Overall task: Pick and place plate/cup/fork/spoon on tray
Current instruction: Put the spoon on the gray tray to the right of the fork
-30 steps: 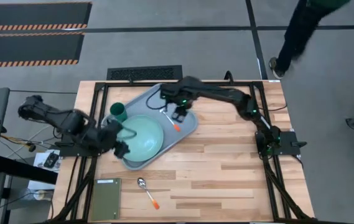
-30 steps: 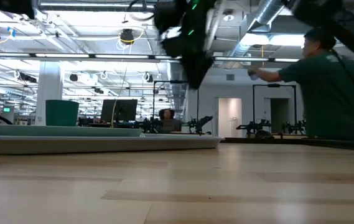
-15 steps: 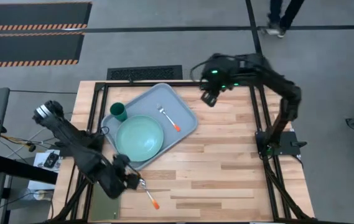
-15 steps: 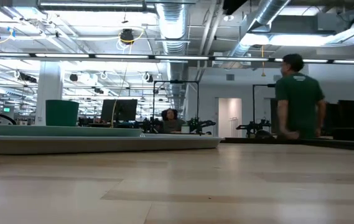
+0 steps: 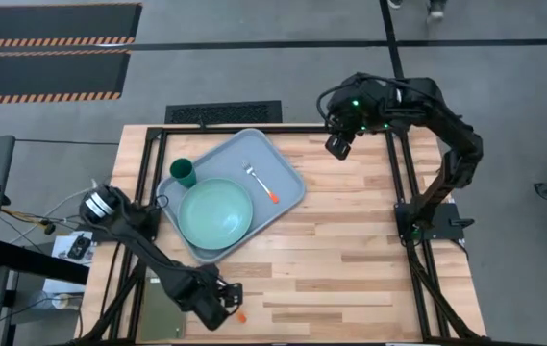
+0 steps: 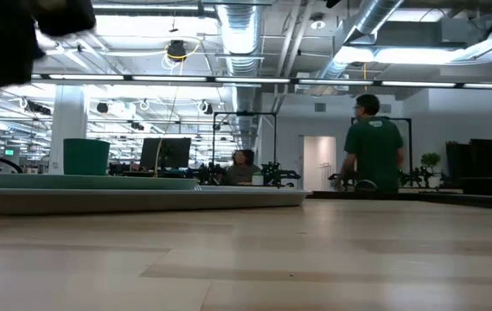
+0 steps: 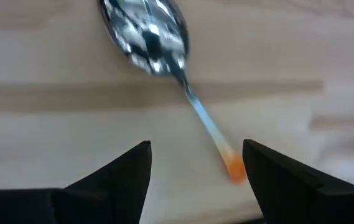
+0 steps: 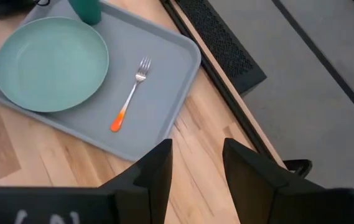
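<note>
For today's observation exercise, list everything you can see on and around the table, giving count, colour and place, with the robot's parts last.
Large grey-blue rectangular tray: one, on the table's far left part.
Round pale mint-green plate: one, on the tray.
Small dark green cup: one, on the tray beside the plate.
Silver fork with orange handle end: one, on the tray beside the plate.
Silver spoon with orange handle end: one, on bare wood at the near edge.
Person in green top: one, in the room behind.
Left gripper: open over the spoon.
Right gripper: open, above the table's far edge.
</note>
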### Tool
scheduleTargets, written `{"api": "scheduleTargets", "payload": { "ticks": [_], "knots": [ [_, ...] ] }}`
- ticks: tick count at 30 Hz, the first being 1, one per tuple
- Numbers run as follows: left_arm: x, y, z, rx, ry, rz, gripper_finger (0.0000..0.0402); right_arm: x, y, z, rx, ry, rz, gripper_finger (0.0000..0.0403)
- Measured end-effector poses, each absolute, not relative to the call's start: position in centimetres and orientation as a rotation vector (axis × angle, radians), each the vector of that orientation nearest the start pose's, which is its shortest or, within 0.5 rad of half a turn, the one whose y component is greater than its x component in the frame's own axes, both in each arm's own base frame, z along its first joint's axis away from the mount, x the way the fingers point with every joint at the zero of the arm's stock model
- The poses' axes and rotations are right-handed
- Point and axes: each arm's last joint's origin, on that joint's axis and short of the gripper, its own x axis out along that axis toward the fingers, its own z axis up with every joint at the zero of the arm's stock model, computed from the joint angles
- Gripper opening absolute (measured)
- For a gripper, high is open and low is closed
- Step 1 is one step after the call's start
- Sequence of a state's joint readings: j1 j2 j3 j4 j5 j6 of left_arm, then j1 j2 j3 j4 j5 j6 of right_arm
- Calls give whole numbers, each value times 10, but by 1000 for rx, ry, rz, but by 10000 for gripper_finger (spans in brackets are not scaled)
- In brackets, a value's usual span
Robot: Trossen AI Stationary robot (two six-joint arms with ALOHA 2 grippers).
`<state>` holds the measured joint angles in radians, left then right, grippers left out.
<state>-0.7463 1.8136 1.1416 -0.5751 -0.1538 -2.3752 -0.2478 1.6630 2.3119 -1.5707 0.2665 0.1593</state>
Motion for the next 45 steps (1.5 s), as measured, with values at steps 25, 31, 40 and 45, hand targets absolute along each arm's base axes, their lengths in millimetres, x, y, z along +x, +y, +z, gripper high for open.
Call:
{"api": "scheduleTargets", "payload": {
  "ticks": [25, 31, 40, 45],
  "knots": [
    [270, -206, 131, -1376, 931, 1152, 128, 252, -54, 488, 123, 881, -491, 152],
    [267, -205, 130, -1341, 945, 1181, 49, 253, -49, 488, 100, 885, -467, 146],
    [269, -224, 141, -1302, 925, 1079, 6, 253, -49, 488, 96, 886, -465, 138],
    [284, -242, 170, -1333, 900, 926, 3, 253, -49, 488, 81, 890, -457, 137]
  ]
}}
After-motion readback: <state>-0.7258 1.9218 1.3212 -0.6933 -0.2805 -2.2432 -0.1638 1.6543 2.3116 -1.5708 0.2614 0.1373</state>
